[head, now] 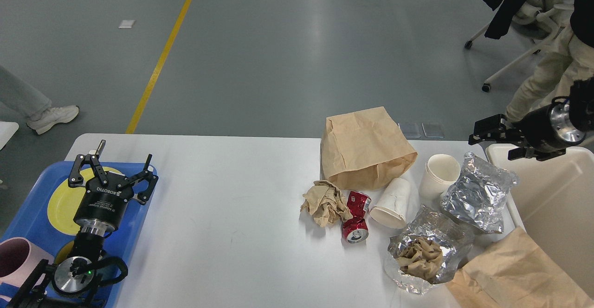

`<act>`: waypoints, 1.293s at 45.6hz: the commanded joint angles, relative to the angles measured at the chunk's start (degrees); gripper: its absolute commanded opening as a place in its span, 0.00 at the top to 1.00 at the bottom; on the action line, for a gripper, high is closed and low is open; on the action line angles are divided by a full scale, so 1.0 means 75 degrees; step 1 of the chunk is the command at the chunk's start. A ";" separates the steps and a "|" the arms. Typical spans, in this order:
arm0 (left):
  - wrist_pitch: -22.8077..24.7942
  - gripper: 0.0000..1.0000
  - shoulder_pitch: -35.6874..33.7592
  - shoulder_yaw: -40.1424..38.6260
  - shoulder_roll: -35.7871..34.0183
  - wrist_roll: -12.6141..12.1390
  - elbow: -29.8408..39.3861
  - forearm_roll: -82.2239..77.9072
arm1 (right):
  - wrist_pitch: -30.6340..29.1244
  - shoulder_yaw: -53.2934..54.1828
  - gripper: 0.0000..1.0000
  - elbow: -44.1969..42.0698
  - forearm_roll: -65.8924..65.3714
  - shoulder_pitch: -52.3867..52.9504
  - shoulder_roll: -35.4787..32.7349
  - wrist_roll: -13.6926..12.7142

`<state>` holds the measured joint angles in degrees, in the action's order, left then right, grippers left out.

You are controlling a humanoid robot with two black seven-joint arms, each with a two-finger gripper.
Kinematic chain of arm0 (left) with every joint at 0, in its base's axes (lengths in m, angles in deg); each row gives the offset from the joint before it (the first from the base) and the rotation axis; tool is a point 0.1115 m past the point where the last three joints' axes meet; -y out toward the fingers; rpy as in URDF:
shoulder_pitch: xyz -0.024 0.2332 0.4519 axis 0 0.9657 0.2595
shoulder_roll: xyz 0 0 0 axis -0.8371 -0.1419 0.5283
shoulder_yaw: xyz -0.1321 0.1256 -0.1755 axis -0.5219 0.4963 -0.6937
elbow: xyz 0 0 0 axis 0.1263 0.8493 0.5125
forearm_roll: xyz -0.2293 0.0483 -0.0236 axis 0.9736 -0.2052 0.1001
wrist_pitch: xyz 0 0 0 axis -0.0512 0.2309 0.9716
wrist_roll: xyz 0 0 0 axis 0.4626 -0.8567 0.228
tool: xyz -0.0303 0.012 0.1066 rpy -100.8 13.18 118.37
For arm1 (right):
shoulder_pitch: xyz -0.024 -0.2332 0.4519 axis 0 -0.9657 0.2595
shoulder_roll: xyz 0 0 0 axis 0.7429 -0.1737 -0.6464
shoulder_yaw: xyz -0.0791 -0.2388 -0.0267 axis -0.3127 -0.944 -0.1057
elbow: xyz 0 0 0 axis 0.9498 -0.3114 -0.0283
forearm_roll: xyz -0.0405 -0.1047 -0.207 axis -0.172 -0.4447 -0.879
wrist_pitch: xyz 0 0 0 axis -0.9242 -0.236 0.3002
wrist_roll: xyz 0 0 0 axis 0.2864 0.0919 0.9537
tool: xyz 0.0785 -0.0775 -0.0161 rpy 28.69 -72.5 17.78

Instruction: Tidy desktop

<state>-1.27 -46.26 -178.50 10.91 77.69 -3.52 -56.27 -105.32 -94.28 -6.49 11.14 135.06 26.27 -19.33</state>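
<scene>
The white desktop point(222, 215) carries litter on its right half: a standing brown paper bag point(366, 148), a crumpled brown paper wad point(325, 202), a crushed red can point(356, 217), a white paper cup on its side point(393, 202), upright stacked white cups point(438, 176), a crumpled foil sheet point(480, 192), and foil holding brown paper point(429, 252). My left gripper point(118, 166) is open and empty over the blue tray point(28, 215). My right gripper point(485, 131) hovers at the far left corner of the cream bin point(557, 206); its fingers are wide open.
The tray holds a yellow plate point(62, 201) and a pink mug point(16, 257). A flattened brown bag point(510, 275) lies at the front right. A person and an office chair point(524, 29) are beyond the table's far right; a foot point(51, 115) is at the far left.
</scene>
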 commanded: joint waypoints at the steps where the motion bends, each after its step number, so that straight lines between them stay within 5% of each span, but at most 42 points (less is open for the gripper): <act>1: 0.0000 0.03 0.0000 0.0000 0.0000 0.0000 -0.0001 0.0006 | -0.1188 -0.2259 0.00 0.0798 0.0242 0.1746 0.1045 -0.0059; 12: 0.0000 0.03 0.0000 0.0000 0.0000 0.0000 -0.0001 -0.0005 | -0.1213 -0.3306 0.02 0.4480 0.0218 0.4760 0.1175 -0.0398; 15: 0.0000 0.03 0.0000 0.0000 -0.0012 0.0000 -0.0001 0.0006 | -0.1119 -0.3306 0.13 0.5312 0.0206 0.5335 0.1211 -0.0481; 19: 0.0000 0.03 0.0000 0.0000 -0.0012 0.0000 -0.0001 0.0006 | -0.0815 -0.3282 0.14 0.6179 0.0171 0.5886 0.1211 -0.0516; 33: 0.0000 0.04 0.0000 0.0000 -0.0012 0.0000 -0.0001 -0.0005 | -0.0603 -0.3189 0.08 0.6767 0.0124 0.6203 0.1235 -0.0762; 44: 0.0000 0.03 0.0000 -0.0012 -0.0012 0.0000 -0.0001 0.0006 | 0.0685 -0.3177 0.12 0.6800 -0.0542 0.5268 0.0766 -0.0926; 52: 0.0000 0.03 0.0000 0.0000 -0.0012 0.0000 -0.0001 0.0006 | 0.1915 -0.2779 0.15 0.6800 -0.2592 0.3394 0.0520 -0.1207; 59: 0.0000 0.03 0.0000 0.0000 -0.0012 0.0000 -0.0001 0.0006 | 0.2127 -0.1737 0.16 0.6800 -0.4597 0.1483 0.0367 -0.1219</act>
<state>-1.27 -46.26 -178.51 10.82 77.69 -3.52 -56.23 -90.77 -113.13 44.50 -13.52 156.09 29.66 -28.37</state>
